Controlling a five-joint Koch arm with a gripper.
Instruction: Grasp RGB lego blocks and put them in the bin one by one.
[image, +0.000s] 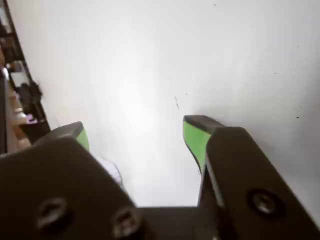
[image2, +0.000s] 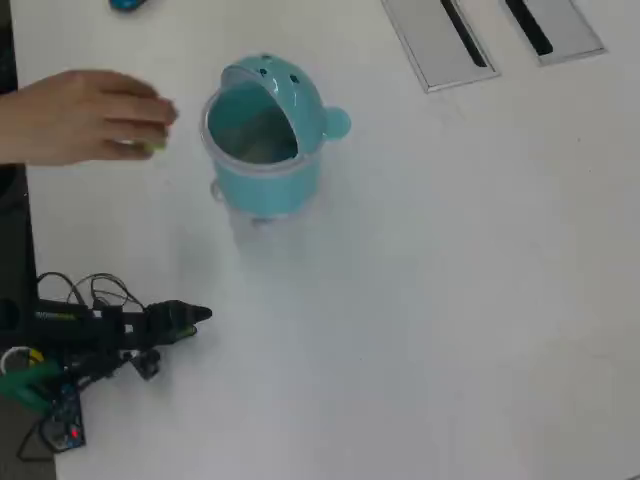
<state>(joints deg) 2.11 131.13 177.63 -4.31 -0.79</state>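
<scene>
My tool (image: 135, 135) has its two black jaws with green pads spread wide, and nothing sits between them. Under it I see only the bare white tabletop (image: 165, 60). From above, my arm rests low at the left edge. The round teal plastic bin (image2: 262, 150) stands well apart from it, lid tipped back, and looks empty inside. A person's hand (image2: 85, 115) just beside the bin holds something small and yellow-green (image2: 152, 146), maybe a block. I think no block is ready yet, so next I must wait, then find one. I can read no writing.
</scene>
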